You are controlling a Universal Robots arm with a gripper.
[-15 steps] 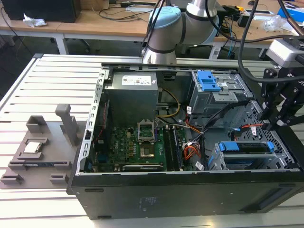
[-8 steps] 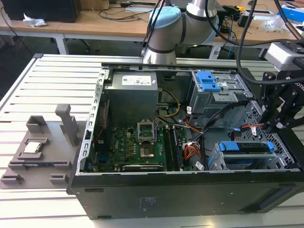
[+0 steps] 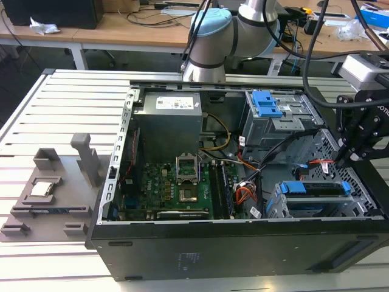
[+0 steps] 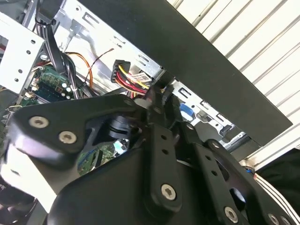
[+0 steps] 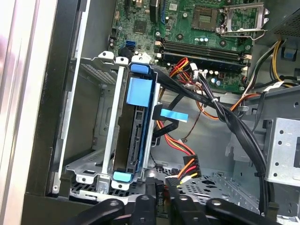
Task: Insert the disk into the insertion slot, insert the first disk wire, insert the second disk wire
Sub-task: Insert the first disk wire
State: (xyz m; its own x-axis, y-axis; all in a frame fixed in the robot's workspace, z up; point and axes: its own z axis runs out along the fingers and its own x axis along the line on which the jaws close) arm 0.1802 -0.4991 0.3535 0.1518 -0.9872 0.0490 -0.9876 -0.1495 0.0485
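Hand (image 5: 162, 193) nipped shut on black connector (image 5: 158, 183); disk (image 5: 139, 93) seated in insertion slot (image 5: 108, 136).

Partly legible logo text on gripper

Blue-edged disk (image 5: 139, 133), seemingly silver slot (image 5: 108, 140)

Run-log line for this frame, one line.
disk: seated in insertion slot | gripper: near red-yellow wire connector | connector: loose, apart from disk
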